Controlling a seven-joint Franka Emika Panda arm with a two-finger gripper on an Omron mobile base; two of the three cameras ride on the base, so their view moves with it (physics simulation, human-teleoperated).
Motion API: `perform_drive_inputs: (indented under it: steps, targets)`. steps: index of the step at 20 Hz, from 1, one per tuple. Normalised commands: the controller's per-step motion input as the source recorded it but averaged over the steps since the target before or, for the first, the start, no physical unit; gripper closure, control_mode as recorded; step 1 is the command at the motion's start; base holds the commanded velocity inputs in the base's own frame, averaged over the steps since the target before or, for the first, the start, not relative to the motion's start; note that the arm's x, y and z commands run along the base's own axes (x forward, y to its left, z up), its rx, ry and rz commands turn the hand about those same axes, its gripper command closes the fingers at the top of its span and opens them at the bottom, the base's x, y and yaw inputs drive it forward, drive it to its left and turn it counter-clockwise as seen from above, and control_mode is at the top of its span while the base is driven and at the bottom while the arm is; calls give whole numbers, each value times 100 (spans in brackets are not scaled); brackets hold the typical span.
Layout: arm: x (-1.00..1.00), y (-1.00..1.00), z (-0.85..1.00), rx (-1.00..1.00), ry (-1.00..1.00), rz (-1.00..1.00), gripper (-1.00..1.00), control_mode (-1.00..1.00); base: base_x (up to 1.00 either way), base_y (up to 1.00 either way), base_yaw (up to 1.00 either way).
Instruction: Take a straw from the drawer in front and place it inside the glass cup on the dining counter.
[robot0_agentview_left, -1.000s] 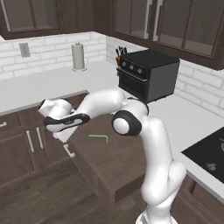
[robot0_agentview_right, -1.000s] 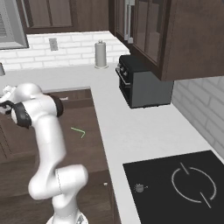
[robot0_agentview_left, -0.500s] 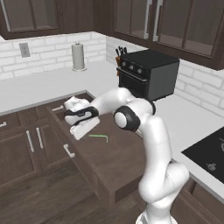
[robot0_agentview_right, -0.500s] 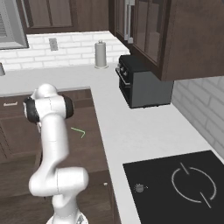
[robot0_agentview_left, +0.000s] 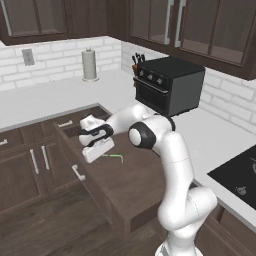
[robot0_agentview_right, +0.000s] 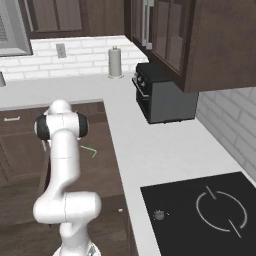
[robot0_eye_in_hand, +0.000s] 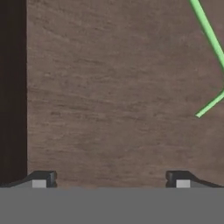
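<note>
The drawer stands pulled out, its dark brown floor bare except for the straw, a thin green line with a bent end. My gripper hangs open just left of the straw, pointing down into the drawer, with nothing between its fingers. In the hand view the gripper looks straight at the drawer floor, and the straw runs along the upper right edge, off to the side of the tips. The right base view has the straw beside my arm. The glass cup and the dining counter are out of view.
A black toaster oven, a knife block and a paper towel roll stand on the white worktop. A cooktop lies at the right. Closed cabinet fronts flank the drawer on the left.
My hand has swung right from over the drawer's left front corner to over its floor, close beside the straw. The jaws stayed open.
</note>
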Motion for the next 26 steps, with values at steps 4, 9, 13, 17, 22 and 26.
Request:
perform_drive_inputs:
  steps: [4, 9, 13, 17, 22, 26]
  targets:
    - [1, 0, -63, 17, 0, 0, -100, -100, 0, 0, 0]
    - [-2, 12, -61, 17, -2, 0, -100, -100, 0, 0, 0]
    - [-35, 66, -8, 11, -17, 0, -100, -100, 0, 0, 0]
    - [-51, 99, 22, 0, -26, -1, -100, -100, 0, 0, 0]
    - [-46, 100, 12, 0, -17, -6, -100, -100, 0, 0, 0]
    - [-14, 64, 12, 0, -3, -13, -100, -100, 0, 0, 0]
